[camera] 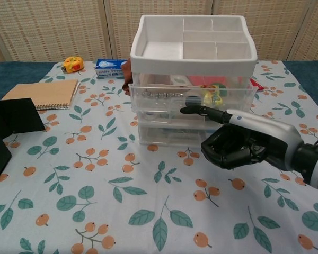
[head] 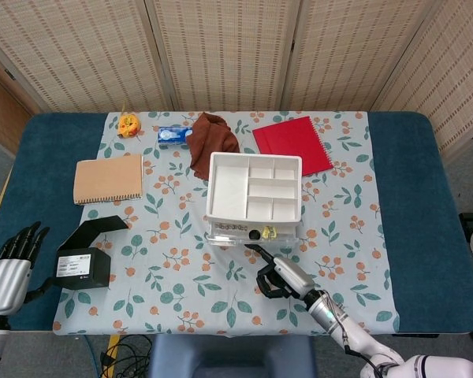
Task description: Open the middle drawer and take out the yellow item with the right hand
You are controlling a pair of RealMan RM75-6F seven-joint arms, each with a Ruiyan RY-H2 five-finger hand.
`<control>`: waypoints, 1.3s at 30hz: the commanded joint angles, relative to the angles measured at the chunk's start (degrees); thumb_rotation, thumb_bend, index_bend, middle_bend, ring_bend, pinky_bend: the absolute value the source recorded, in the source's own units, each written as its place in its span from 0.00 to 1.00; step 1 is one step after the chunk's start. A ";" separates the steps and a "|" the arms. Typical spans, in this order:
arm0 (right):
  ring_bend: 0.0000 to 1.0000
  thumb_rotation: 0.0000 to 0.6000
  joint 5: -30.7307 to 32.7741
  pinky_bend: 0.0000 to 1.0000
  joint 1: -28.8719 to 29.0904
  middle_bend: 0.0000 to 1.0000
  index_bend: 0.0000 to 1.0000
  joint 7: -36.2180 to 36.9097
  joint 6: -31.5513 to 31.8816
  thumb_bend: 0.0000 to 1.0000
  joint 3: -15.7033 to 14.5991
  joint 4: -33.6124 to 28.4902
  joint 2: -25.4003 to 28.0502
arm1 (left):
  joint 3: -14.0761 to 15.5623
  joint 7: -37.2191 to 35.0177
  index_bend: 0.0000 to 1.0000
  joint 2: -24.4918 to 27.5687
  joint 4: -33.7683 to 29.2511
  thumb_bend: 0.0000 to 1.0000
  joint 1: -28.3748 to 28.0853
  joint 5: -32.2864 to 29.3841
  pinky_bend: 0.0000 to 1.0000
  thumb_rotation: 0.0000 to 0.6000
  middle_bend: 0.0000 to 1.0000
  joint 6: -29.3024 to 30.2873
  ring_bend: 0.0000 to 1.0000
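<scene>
Yellow item (camera: pixel 212 94) lies in the pulled-out drawer (camera: pixel 191 97), just behind the curled, empty right hand (camera: pixel 238 142).

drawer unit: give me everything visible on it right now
The drawer unit is a small clear-plastic stack of drawers under a white divided top tray, standing upright on the floral tablecloth. One drawer is pulled partway out, showing a yellow item and small dark bits. The right hand has one extended finger at that drawer's front, the others curled. A brown cloth lies behind it.
</scene>
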 commanded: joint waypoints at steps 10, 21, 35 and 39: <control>0.92 1.00 -6.21 1.00 -0.51 0.78 0.02 -10.15 4.14 0.62 -1.38 -10.66 10.55 | 0.10 0.10 0.03 -0.28 -0.06 0.22 -0.16 0.25 0.13 1.00 0.03 -0.06 0.05; 0.92 1.00 -0.15 1.00 -0.24 0.78 0.02 -17.08 2.12 0.62 0.32 -12.83 15.62 | 0.15 0.13 0.03 -0.41 0.00 0.22 -0.50 0.24 0.13 1.00 0.03 -0.57 0.05; 0.92 1.00 4.72 1.00 1.50 0.78 0.07 -18.52 -1.57 0.62 2.40 -10.59 15.14 | 0.19 0.65 0.03 -0.19 -0.53 0.22 -0.56 0.03 0.13 1.00 0.03 -0.63 0.05; 0.92 1.00 4.25 1.00 1.25 0.78 0.15 -18.38 -1.46 0.62 2.08 -10.92 15.36 | 0.19 0.63 0.03 -0.40 -0.42 0.22 -0.55 0.10 0.13 1.00 0.03 -0.52 0.05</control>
